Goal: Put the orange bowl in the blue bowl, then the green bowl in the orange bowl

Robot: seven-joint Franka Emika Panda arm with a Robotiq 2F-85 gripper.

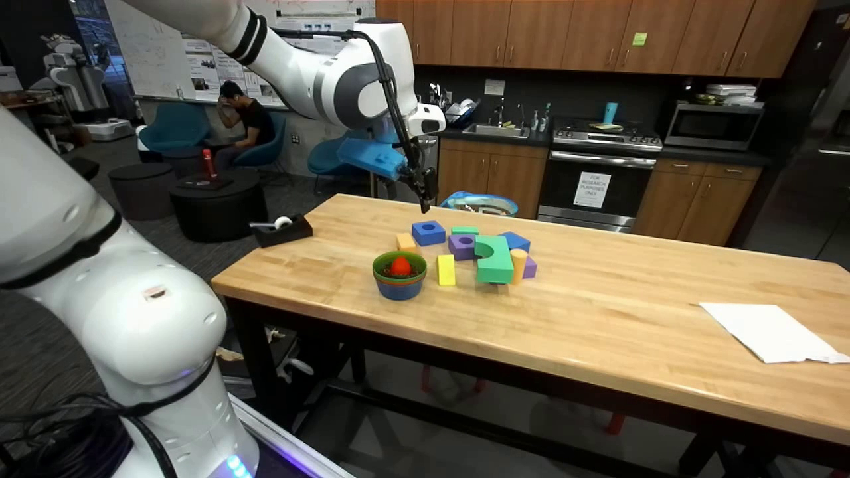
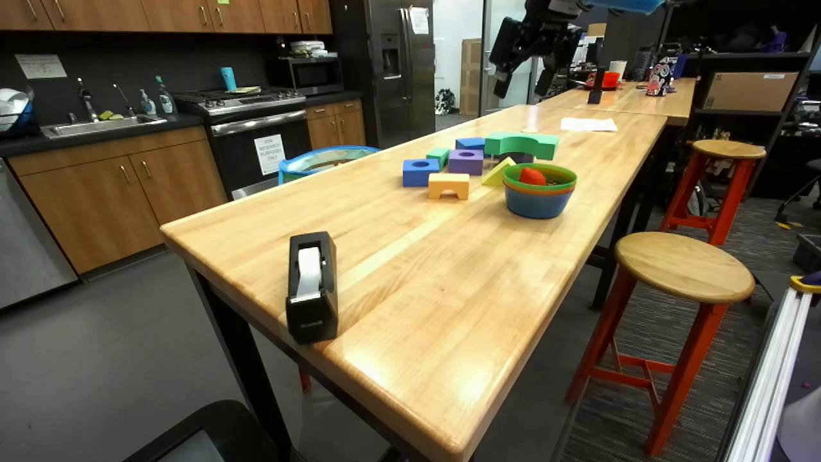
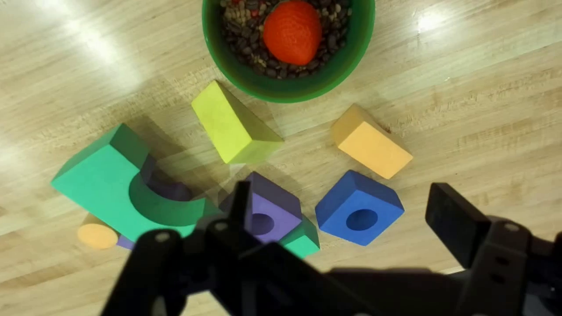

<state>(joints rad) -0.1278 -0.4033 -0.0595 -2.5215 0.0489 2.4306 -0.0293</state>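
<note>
Three bowls stand nested on the table. The blue bowl (image 1: pixel 399 291) is at the bottom and also shows in an exterior view (image 2: pixel 537 205). The orange bowl (image 2: pixel 540 191) shows as a thin band inside it. The green bowl (image 3: pixel 290 91) is on top, inside the orange one, and holds dark beans and a red strawberry-like piece (image 3: pixel 293 33). In the wrist view the green bowl hides the other two. My gripper (image 3: pixel 341 199) is open and empty, high above the table. In both exterior views the gripper (image 1: pixel 426 199) is apart from the bowls.
Several toy blocks lie beside the bowls: a blue block (image 3: pixel 362 219), a purple block (image 3: pixel 281 215), an orange block (image 3: pixel 373 147), a yellow-green wedge (image 3: pixel 224 123) and a large green arch (image 1: pixel 495 264). A tape dispenser (image 2: pixel 312 289) stands at the table's end. White paper (image 1: pixel 770 328) lies farther along.
</note>
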